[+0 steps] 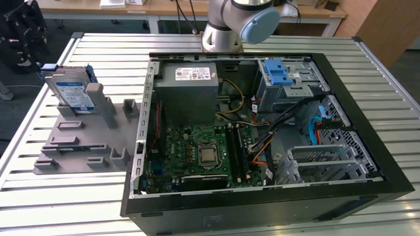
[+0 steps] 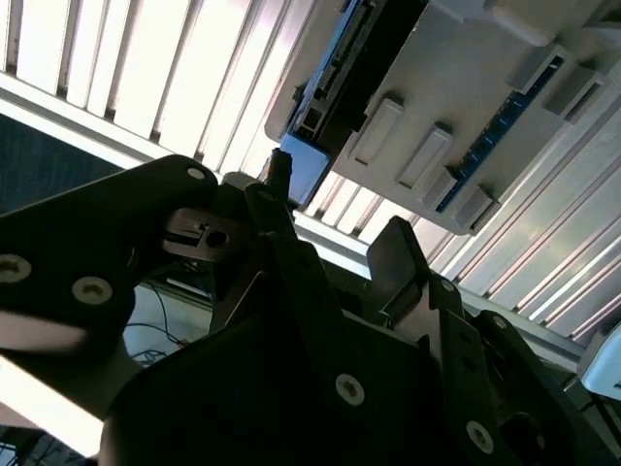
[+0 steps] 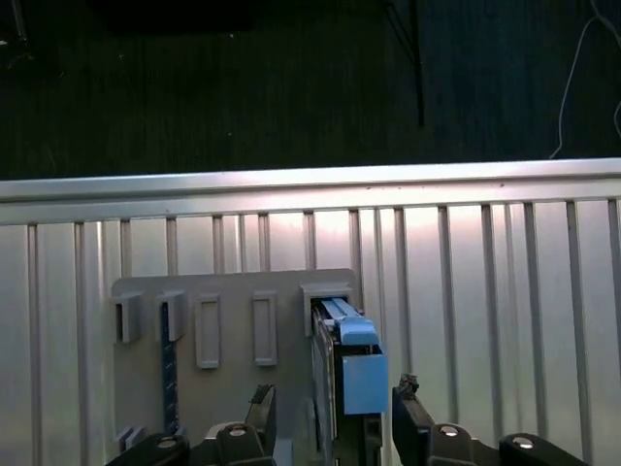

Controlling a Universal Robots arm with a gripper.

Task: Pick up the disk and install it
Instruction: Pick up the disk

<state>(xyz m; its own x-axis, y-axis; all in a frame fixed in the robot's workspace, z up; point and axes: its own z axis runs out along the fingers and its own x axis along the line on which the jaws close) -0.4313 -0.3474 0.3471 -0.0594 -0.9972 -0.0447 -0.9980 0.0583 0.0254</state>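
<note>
A: Where is the disk (image 1: 71, 93)?

B: Upper left of the exterior view's frame. It stands on edge in a slot of the grey holder (image 1: 78, 142) on the slatted table (image 1: 66, 206), label facing out and blue rail up top. It sits well apart from the open computer case (image 1: 262, 209). Not yet lifted.

A: Why on edge?

B: My guess is that it offers the two flat faces to the fingers from above. The slot walls keep it upright, so the pose is known.

A: And the claw?

B: Released. In the first wrist view the gripper (image 3: 334, 390) has a dark finger on each side of the disk's line, with a gap showing at both. It holds nothing. It looks lined up to straddle the disk, but I cannot tell how high it hangs.

A: Is the case ready?

B: The side panel is off and the case lies flat, so the interior faces upward. The drive cage with the blue latch (image 1: 279, 73) sits upper right of centre, beside the grey power supply (image 1: 190, 93). That is probably where the disk goes.
</note>
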